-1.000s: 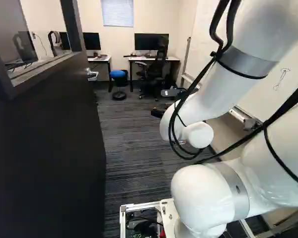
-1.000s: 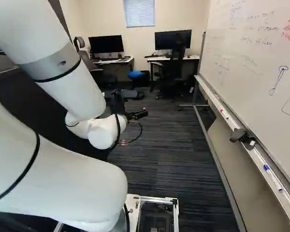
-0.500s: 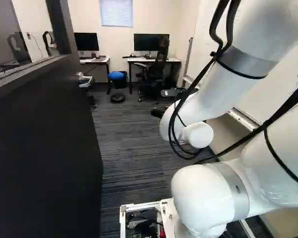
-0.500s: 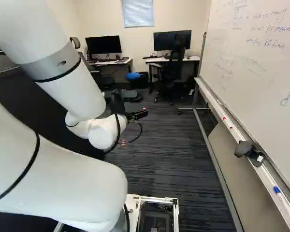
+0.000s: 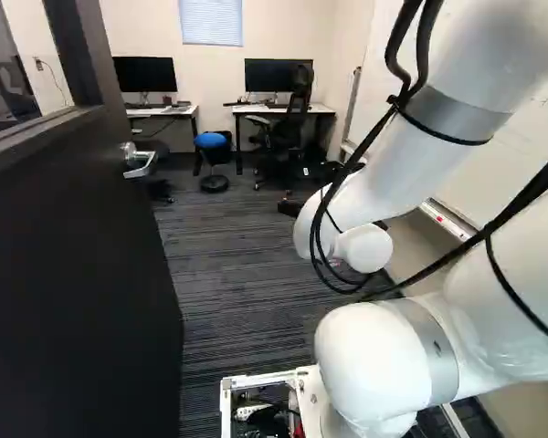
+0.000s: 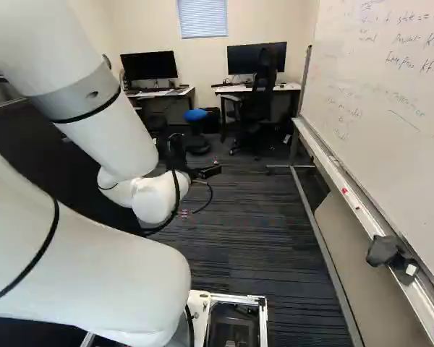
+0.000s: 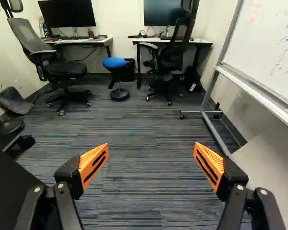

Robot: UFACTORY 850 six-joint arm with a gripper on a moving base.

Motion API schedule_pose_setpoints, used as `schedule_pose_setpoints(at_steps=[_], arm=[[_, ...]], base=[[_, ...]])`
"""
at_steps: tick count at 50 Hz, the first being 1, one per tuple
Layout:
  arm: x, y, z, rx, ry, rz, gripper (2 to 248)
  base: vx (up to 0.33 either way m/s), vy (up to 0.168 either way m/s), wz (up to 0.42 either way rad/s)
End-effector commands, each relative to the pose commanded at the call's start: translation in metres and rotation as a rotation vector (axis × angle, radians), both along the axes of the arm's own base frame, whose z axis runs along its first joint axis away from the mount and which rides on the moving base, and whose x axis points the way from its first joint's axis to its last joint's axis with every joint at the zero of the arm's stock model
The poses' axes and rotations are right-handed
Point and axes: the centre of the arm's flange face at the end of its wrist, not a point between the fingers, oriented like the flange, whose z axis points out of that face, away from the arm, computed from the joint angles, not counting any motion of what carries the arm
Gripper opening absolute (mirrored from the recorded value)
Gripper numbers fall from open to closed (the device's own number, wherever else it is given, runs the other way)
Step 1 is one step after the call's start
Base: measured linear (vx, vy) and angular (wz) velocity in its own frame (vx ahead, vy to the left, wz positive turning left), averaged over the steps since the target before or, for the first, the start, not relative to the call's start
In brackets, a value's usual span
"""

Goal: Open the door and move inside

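Clearly, the dark, flat-faced door (image 5: 82,274) stands open at the left of the left base view.
Its silver metal lever handle (image 5: 141,160) is well apart from the black two-fingered gripper (image 6: 207,172), its jaws spread wide; farther ahead stands a blue-topped round stool (image 7: 114,63).

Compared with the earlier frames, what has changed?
The base has moved, apparently forward: the door slid further left in the left base view, and the whiteboard looms nearer in the right one. Whether the door itself swung, I cannot tell. The arm kept its pose; the tool is open, holding nothing.
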Motion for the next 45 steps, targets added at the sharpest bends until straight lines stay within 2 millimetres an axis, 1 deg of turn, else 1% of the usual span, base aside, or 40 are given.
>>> schedule_pose_setpoints(at_steps=[45], arm=[[0.0,0.0,0.0,0.0,0.0,0.0,247]], base=[[0.236,0.0,-0.025]])
